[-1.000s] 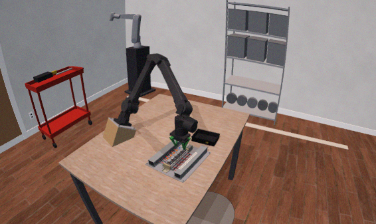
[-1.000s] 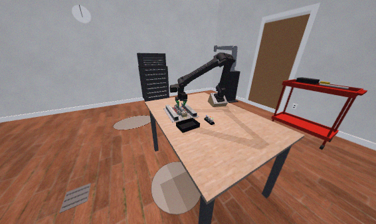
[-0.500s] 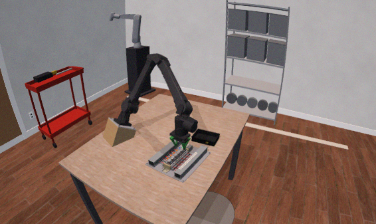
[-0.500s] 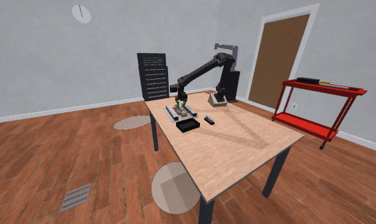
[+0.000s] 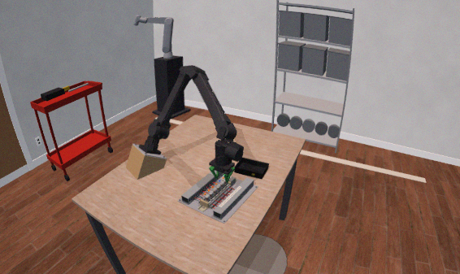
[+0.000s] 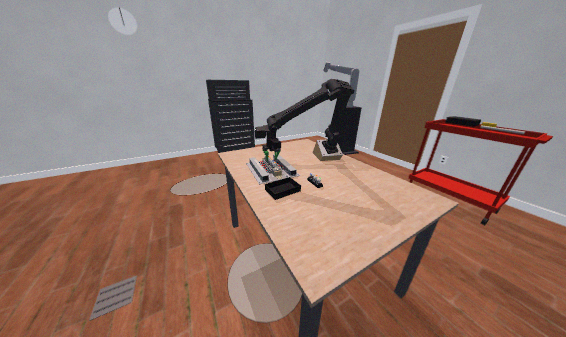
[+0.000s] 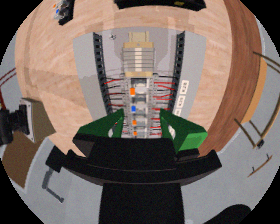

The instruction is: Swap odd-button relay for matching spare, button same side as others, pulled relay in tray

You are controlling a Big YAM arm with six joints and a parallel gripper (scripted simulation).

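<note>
In the wrist view, the blue-buttoned relay (image 7: 139,108), the odd one among the orange buttons, is in the socket row at about 12 o'clock from the gripper (image 5: 222,176) (image 6: 271,155) (image 7: 141,111), close to the line between the fingertips. The gripper is a little over half open, its green fingers either side of the row, with nothing in its grasp.

The spare holder (image 6: 319,185) (image 7: 64,12) sits well apart at 11 o'clock in that view, carrying blue and orange buttons; the black tray (image 5: 252,168) (image 6: 283,188) (image 7: 161,4) lies past the panel at 12 to 1 o'clock. Beige terminal blocks (image 7: 139,60) continue the row at 12 o'clock. Red wires crowd both sides of the sockets, and slotted wiring ducts (image 5: 236,197) (image 6: 258,169) (image 7: 179,52) run at 11 and 1 o'clock, flanking the fingers' working space.

In the top view, the black arm (image 5: 211,100) (image 6: 305,105) rises from its angled base block (image 5: 152,165) (image 6: 327,156) at 9 o'clock, bends at a high elbow and drops to the panel, its gripper pointing down.
</note>
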